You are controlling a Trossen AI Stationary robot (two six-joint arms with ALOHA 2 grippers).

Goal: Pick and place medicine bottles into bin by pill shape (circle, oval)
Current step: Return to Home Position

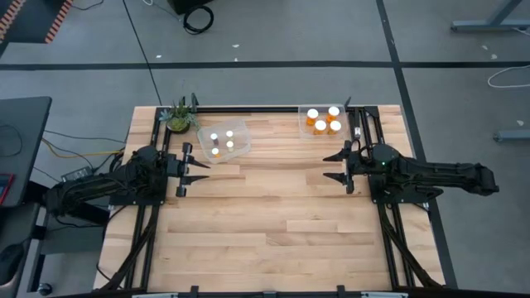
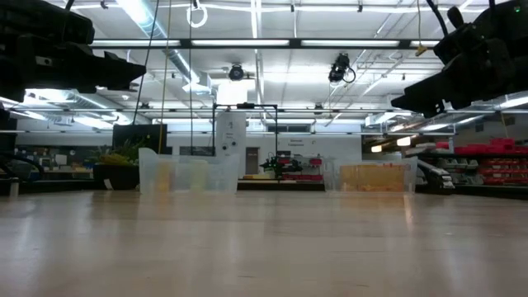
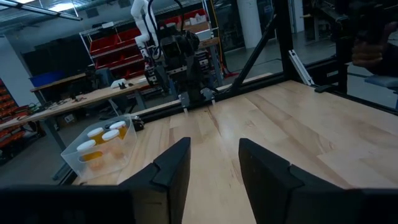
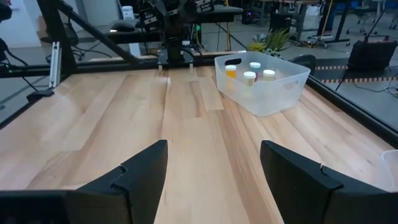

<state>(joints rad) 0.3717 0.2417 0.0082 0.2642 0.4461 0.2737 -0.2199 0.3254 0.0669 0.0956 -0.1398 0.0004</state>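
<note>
Sitting binned, the medicine bottles (image 1: pixel 320 126) lie beyond left pincer (image 1: pixel 203 171) and right pincer (image 1: pixel 329 165).

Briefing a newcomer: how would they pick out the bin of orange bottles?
On the wooden table, go to the far edge. The clear bin by the right arm is it; its four bottles are orange, while the other bin sits beside the plant.

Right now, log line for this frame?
left gripper, right gripper: open, empty | orange white-capped bottles: right clear bin | mixed-color bottles: left clear bin

orange bottles (image 1: pixel 320 126): upright, right bin (image 1: pixel 301 116) | mixed-color bottles (image 1: pixel 229 145): upright, left bin (image 1: pixel 245 126)
</note>
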